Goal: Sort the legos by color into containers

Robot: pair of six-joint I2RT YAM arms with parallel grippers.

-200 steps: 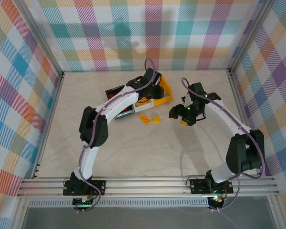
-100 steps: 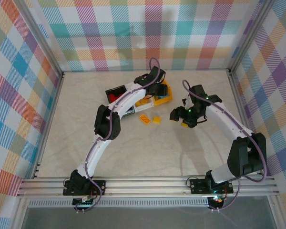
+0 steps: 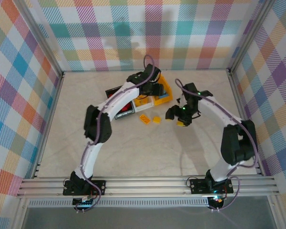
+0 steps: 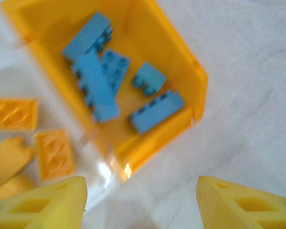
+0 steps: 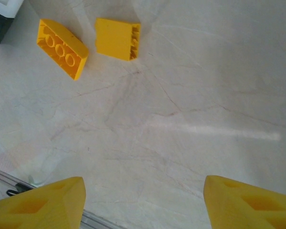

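The table has wide free room on its near and left sides; the containers sit in a row at the far middle, away from the edges. The left gripper, jaws apart and empty, hangs over the yellow bin, and its wrist view shows blue legos inside. The right gripper, also apart and empty, hangs near two yellow legos on the table.

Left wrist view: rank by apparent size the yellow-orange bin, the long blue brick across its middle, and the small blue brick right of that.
1. yellow-orange bin, far the largest.
2. long blue brick.
3. small blue brick, clearly shorter despite the blur; both bricks lie on the bin floor.
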